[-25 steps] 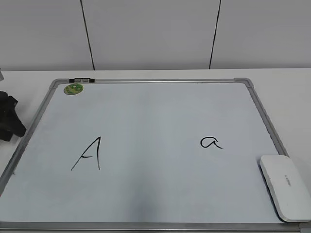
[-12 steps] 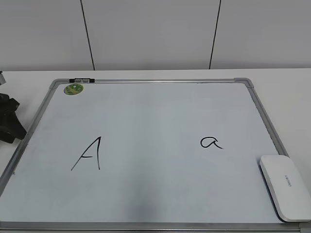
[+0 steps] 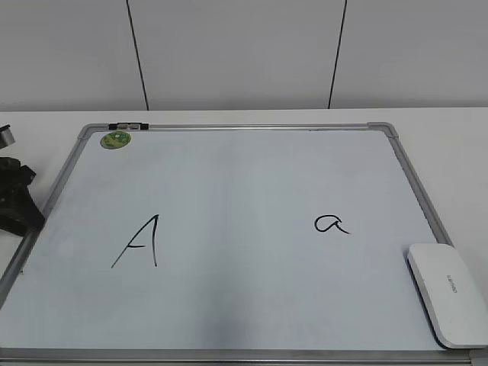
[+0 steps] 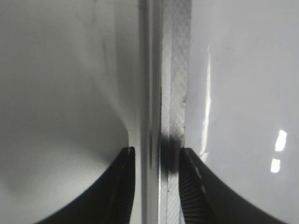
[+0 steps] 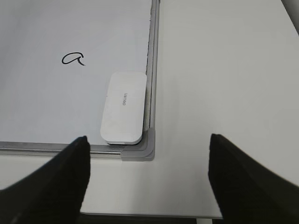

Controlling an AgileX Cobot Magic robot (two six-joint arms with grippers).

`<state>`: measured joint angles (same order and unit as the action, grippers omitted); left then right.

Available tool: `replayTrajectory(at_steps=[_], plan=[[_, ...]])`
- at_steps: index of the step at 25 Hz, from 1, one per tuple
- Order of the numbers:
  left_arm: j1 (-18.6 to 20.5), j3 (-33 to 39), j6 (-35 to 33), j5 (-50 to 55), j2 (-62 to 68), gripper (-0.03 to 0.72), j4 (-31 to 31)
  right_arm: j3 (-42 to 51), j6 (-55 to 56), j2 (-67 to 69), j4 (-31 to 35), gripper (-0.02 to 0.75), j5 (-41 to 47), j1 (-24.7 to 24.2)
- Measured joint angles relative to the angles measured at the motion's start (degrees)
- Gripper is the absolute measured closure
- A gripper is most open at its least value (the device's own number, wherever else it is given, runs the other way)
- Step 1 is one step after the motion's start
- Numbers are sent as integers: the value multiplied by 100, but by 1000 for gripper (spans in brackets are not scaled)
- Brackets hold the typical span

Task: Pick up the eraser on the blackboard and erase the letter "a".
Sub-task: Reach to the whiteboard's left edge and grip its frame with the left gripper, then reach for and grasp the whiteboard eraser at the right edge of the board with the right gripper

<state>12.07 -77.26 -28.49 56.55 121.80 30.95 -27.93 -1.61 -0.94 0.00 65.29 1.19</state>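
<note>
Two letters are written in black marker on the large white dry-erase blackboard (image 3: 252, 175) with its silver-grey metal frame: an angular capital "A" (image 3: 137, 242) on the left half and the small looped lowercase letter "a" (image 3: 331, 223) on the right half. The white glossy rounded-rectangle eraser (image 3: 448, 293) lies flat in the board's near right corner, its long side against the right frame rail, near the lowercase letter but apart from it, and nothing is touching it. The right gripper (image 5: 148, 175) hangs above the bare white table just off that corner, its two dark fingers spread wide and holding nothing; in the right wrist view the eraser (image 5: 124, 106) sits ahead of and slightly left of the gap between them. The left gripper (image 4: 157, 186) sits low at the board's left frame rail with the metal strip running between its fingers; they look only narrowly parted around it, and I cannot tell whether they are pressing on it. By my reading the task is at its very start, with the reach for the eraser not yet made. The next move seems to call for the right arm to advance over the corner, centre on the eraser's narrow width, lower and close.
</note>
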Motion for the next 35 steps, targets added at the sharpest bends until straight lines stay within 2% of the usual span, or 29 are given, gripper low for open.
replayTrajectory(at_steps=[4,11,19,25,30,35], plan=[[0,-3,0,0,57,490,29,0,0,0,0,152,0,0],[0,-50,-11,64,68,646,76,0,0,0,0,151,0,0],[0,-50,-11,67,68,655,77,-58,-21,22,201,151,0,0],[0,-50,-11,76,68,656,77,-803,-347,1674,331,151,-13,0],[0,-50,-11,76,68,656,77,-1209,-370,3141,1074,151,-552,11],[0,-50,-11,76,68,656,77,-1411,-443,4549,1269,151,-309,11]])
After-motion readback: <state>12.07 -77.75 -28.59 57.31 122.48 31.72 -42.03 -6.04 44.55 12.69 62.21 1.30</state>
